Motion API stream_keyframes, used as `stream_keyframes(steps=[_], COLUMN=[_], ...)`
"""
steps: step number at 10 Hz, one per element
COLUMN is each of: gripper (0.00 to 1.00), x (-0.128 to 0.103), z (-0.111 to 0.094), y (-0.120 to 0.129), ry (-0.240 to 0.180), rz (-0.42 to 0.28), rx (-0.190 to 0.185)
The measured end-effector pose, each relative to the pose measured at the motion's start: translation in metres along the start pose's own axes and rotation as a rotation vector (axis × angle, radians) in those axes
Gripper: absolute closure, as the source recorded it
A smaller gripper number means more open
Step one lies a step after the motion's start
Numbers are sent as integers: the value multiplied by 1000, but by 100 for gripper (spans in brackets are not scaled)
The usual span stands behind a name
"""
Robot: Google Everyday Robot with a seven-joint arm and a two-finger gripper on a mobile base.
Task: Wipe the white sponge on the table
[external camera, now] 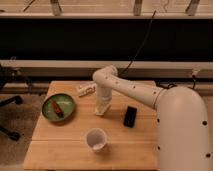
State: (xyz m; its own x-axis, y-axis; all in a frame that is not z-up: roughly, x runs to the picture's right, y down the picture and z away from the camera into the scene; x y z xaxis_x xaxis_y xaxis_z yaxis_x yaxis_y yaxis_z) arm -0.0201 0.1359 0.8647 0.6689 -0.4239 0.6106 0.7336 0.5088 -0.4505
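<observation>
**Robot arm points straight down onto a wooden table, no sponge seen under its tip**

The gripper [102,101] hangs vertically over the middle of the table [55,150], at the end of a white arm [132,90] that reaches in from the right and bends sharply downward. That straight-down pose suits pressing something flat against the wood. The small cream-white shape at the arm's end is the gripper itself, above the boards. It blends with the pale wrist above it. I cannot tell whether the shut gripper holds something thin.

Just to the right of the gripper lies a black flat device [131,116]. In front of the gripper, nearer to me, a white cup [96,139] stands with its mouth up. To the left, well apart, is a green plate [70,114] holding a small reddish thing too small to name. Behind the gripper and a little left, a lumpy white object [86,89] lies near the far edge. A wiping stroke has free board mostly to the left and front-left.

The robot's white body [182,130] covers the table's right corner and is cut off by the frame.
</observation>
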Motion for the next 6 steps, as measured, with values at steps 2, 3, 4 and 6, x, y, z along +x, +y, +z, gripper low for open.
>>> stream_keyframes(steps=[2,3,4,6], gripper=[97,97,97,97], x=[0,0,-1,4], z=[0,1,3,7], y=[-1,-1,-1,4], ry=[0,-5,-8,-17], rz=[-11,-10,-9,13], rx=[-4,-7,-10,-16])
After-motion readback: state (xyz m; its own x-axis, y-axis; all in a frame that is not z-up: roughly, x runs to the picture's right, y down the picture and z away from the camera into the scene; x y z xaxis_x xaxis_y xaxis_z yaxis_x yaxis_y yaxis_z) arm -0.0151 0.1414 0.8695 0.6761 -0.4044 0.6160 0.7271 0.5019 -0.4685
